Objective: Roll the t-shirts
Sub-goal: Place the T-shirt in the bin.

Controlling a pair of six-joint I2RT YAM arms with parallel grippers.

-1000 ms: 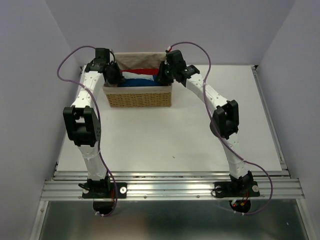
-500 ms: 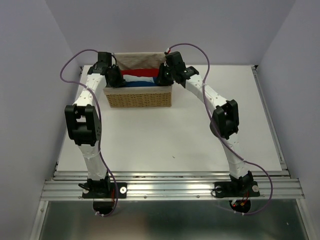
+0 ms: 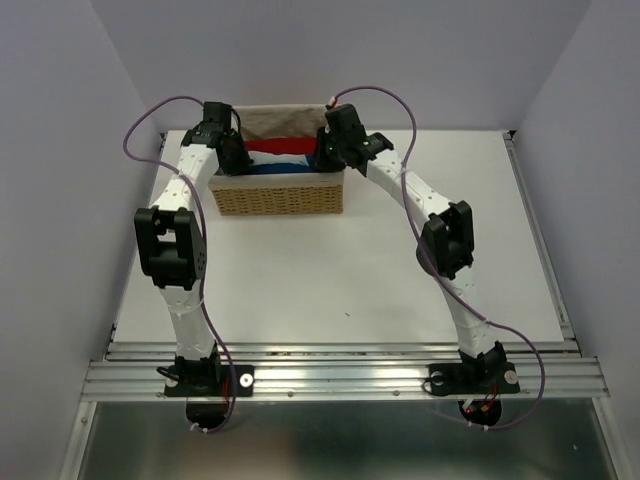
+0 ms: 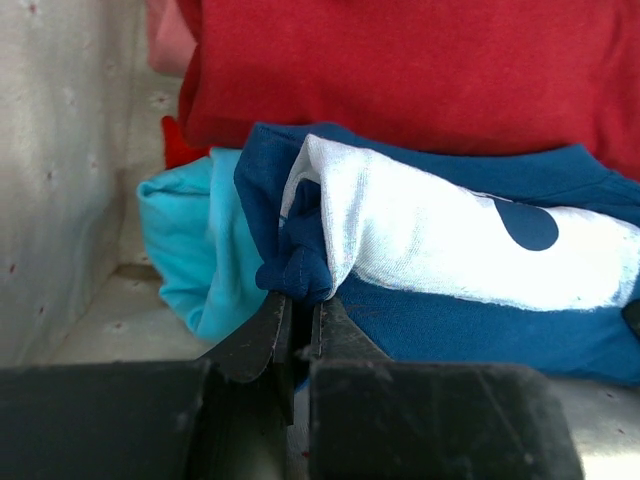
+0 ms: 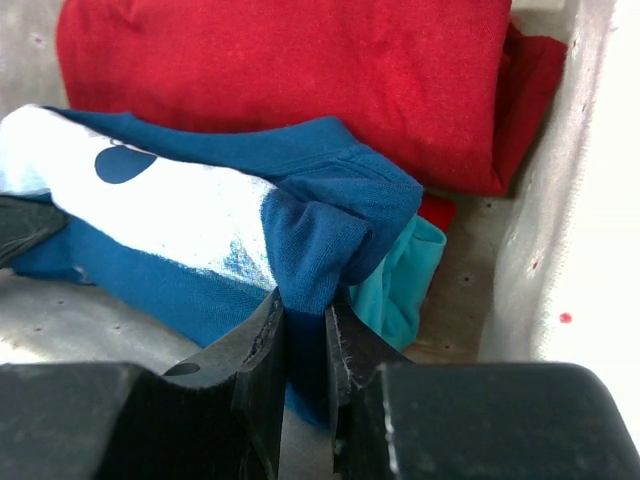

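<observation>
**Both grippers pinch the blue t-shirt inside the basket**

The 2 arms rise from their bases at the near edge of the table [image 3: 350,270] and bow outward at the elbows. They then lean in toward each other at the far side. Their wrists tip down into the wicker basket [image 3: 280,198], one at each end.

The left gripper [image 4: 297,322] sits at the basket's left end. Its 2 fingers are pressed almost together on a bunched fold at the left edge of the blue t-shirt [image 4: 480,340]. The right gripper [image 5: 303,325] sits at the right end, clamped the same way on a gathered fold at that shirt's right edge.

The blue t-shirt lies lengthwise in the basket between the 2 grippers. A broad white patch with a blue dot runs across its upper face. A red t-shirt [image 5: 290,70] lies folded just behind it, toward the far wall. A turquoise t-shirt [image 4: 190,250] shows at both ends and appears to lie beneath the blue one, though the overlap is partly hidden. A pale cloth liner [image 4: 60,150] with small dots covers the basket's inner walls.
</observation>
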